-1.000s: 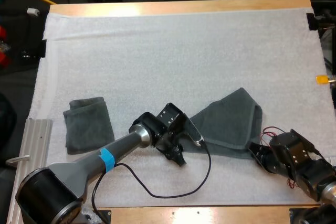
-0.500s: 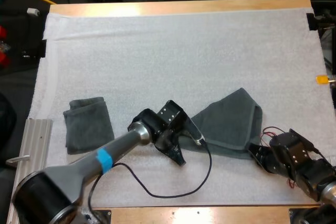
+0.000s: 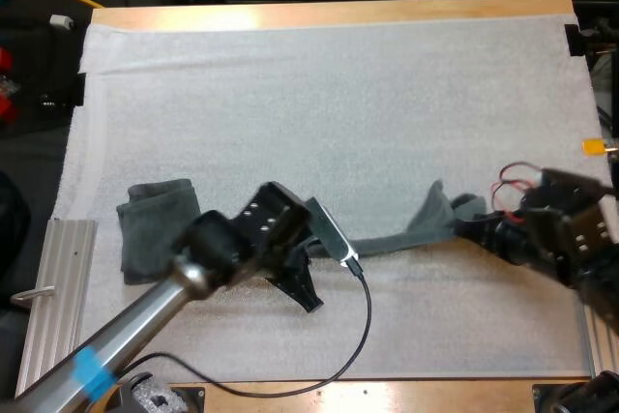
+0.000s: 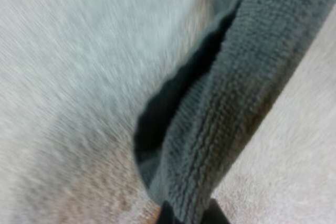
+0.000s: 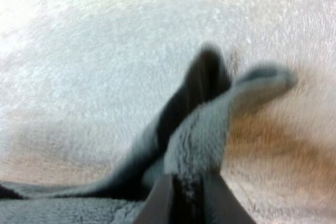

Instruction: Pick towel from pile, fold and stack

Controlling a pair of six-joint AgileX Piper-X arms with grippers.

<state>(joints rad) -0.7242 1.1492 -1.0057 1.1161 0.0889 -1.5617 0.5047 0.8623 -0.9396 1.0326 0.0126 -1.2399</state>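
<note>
There are two dark grey-green towels and two arms, each with one tool. One towel (image 3: 150,234) lies folded on the left part of the mat, just beside the left arm's wrist. The other towel (image 3: 426,224) is stretched as a narrow band between the two tools, across the near middle of the mat and towards its right side. A loose fold of it stands up near the right end.

A white mat (image 3: 338,103) covers nearly all of the wooden tabletop (image 3: 338,13). A ribbed metal rail (image 3: 53,278) runs along the tabletop's near left edge. Beyond the far side the room is dark.

The left arm comes in from the near left corner and reaches diagonally towards the middle. Its wrist is turned towards the stretched towel. The left tool (image 4: 185,214) is closed on the towel's left end, with the cloth pinched between its two fingers. The right arm comes in from the right edge and points left, high over the mat. The right tool (image 5: 188,196) is clamped on the towel's right end, and the cloth bunches up just past its fingertips.
</note>
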